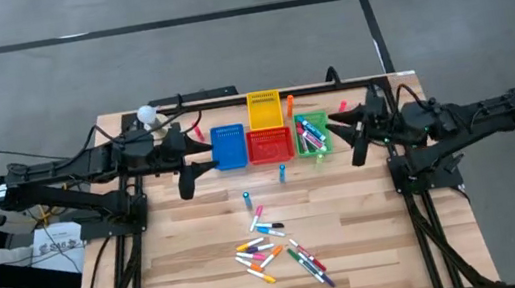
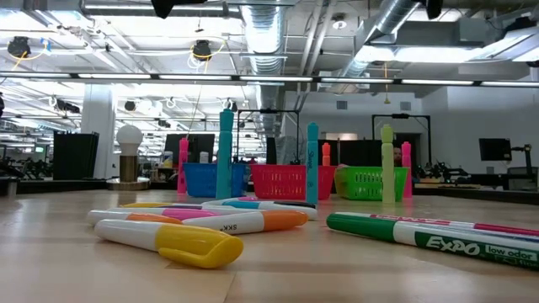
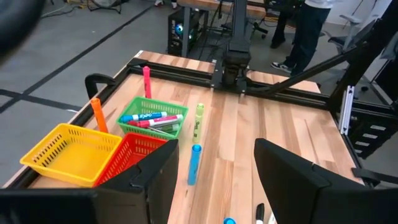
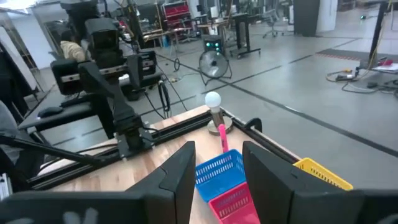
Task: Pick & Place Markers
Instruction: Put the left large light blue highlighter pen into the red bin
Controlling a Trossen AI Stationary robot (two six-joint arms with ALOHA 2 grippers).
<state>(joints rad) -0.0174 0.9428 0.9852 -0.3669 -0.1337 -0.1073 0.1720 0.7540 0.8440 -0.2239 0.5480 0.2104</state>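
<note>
Markers [image 1: 278, 250] lie scattered on the surface [image 1: 372, 239], well in front of both raised hands; left hand [image 1: 186, 186] half open and empty, right hand [image 1: 355, 154] half-spread, empty; descend squarely over one marker

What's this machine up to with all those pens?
It is sorting markers into bins. A few already lie in the green bin; most are still loose on the table, some standing upright. Both arms hang near the bins: the left gripper and the right gripper have open fingers and hold nothing.
</note>
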